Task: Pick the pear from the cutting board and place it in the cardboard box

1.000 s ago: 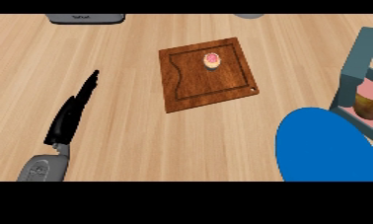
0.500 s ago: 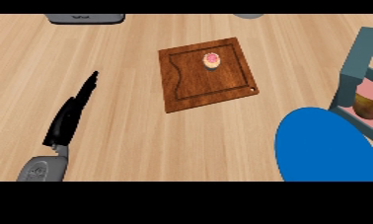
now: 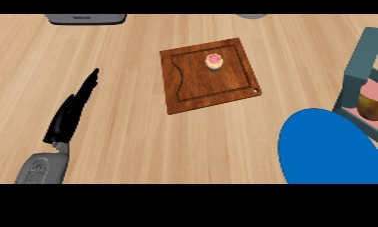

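Your left hand [image 3: 71,112] lies flat on the counter [image 3: 133,141], fingers straight and holding nothing; the right hand is out of view. The small pink-topped item [image 3: 214,61] on the cutting board [image 3: 210,76] doesn't look like a pear, and the cardboard box shows only in part, so you risk a wrong pick.

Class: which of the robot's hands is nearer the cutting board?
Left. The left hand rests open on the counter, left of the cutting board. The right hand isn't in view.

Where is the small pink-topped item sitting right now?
In the head view, the small pink-topped item sits on the brown wooden cutting board, toward its far right part, with the robot's black left hand well off to the left.
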### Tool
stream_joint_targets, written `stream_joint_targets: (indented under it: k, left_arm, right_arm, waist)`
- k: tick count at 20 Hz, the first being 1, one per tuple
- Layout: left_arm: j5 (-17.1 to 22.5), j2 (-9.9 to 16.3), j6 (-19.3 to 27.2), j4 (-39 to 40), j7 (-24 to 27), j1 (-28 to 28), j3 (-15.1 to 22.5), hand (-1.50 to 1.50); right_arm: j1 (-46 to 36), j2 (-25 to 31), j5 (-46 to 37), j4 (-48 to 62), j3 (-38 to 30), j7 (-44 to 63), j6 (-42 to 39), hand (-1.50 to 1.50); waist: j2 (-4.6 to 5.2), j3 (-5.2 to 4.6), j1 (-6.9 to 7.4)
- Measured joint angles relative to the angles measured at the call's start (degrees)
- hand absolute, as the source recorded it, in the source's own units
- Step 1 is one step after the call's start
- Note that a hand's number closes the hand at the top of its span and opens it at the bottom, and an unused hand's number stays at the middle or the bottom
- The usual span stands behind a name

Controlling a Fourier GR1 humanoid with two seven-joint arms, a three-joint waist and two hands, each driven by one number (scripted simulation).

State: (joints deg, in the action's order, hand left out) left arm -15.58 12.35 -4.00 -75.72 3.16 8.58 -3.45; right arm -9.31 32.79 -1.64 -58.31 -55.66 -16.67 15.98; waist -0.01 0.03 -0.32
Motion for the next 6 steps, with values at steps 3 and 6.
stream_joint_targets:
  k: [3,6]
  left_arm:
    - [-0.6,-0.6,0.2,-1.6,-0.3,-1.1,0.6,0.00]
    - [-0.5,-0.6,-0.2,-2.6,-0.4,-2.1,0.5,0.00]
  right_arm:
    - [1.8,1.6,2.0,4.7,-1.2,-4.6,-1.6,-1.50]
    - [4.0,3.2,3.5,8.7,-1.9,-8.3,-3.5,-1.50]
  waist:
    - [0.00,0.01,0.17]
    - [0.01,0.01,0.23]
